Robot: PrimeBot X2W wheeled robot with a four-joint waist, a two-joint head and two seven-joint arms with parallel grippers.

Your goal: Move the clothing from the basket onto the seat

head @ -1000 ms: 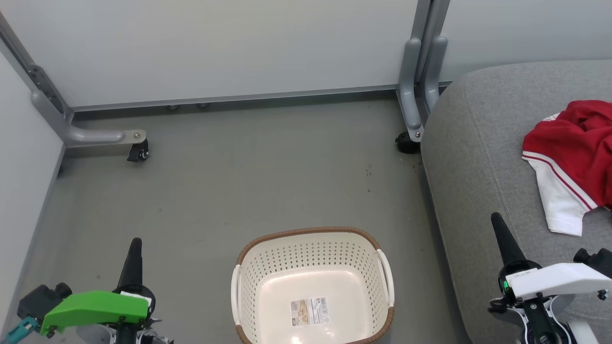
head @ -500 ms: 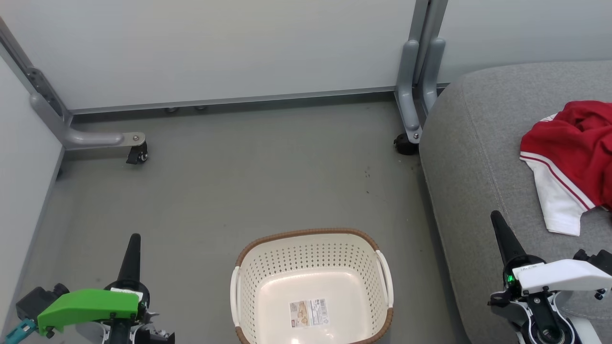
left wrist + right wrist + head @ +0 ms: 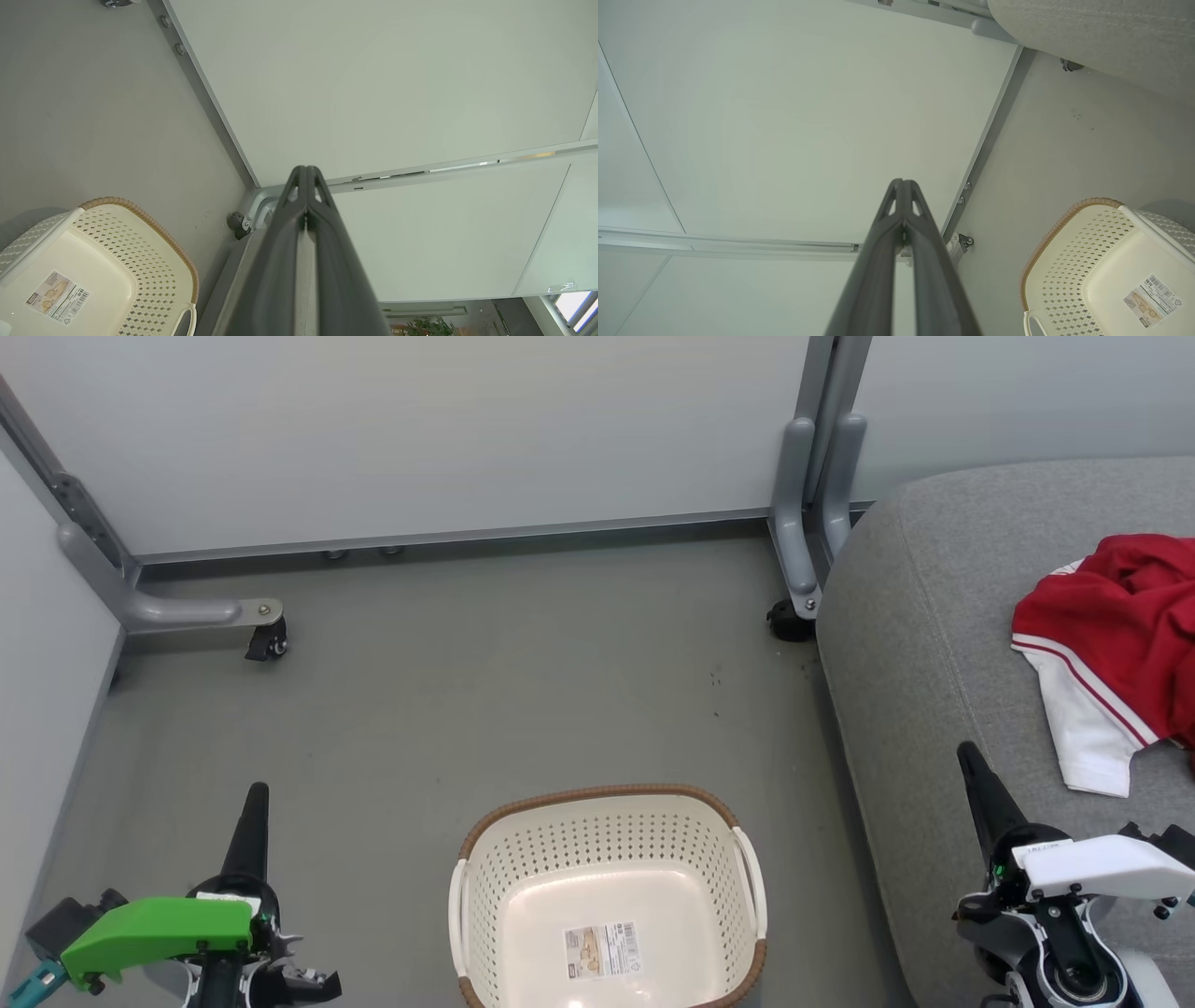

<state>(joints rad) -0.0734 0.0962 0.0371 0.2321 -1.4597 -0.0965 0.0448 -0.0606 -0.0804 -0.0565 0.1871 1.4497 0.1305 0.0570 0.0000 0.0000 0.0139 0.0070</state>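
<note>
Both finger tips sit a touch higher in frame vs 1 s ago, and the rest slid slightly down-left, so the cam shifted; basket & clothing lie as before. Lower left: left gripper (image 3: 255, 803), fingers pressed together, empty, over the grey floor (image 3: 467, 691). Btm ctr: basket (image 3: 597, 793) on the floor, sticker (image 3: 604, 947) inside. Right side: seat (image 3: 915, 644), w/ the clothing (image 3: 1120, 616) lying on it at the right edge. Lower right: right gripper (image 3: 967, 758), fingers together too, empty, in front of the seat.
</note>
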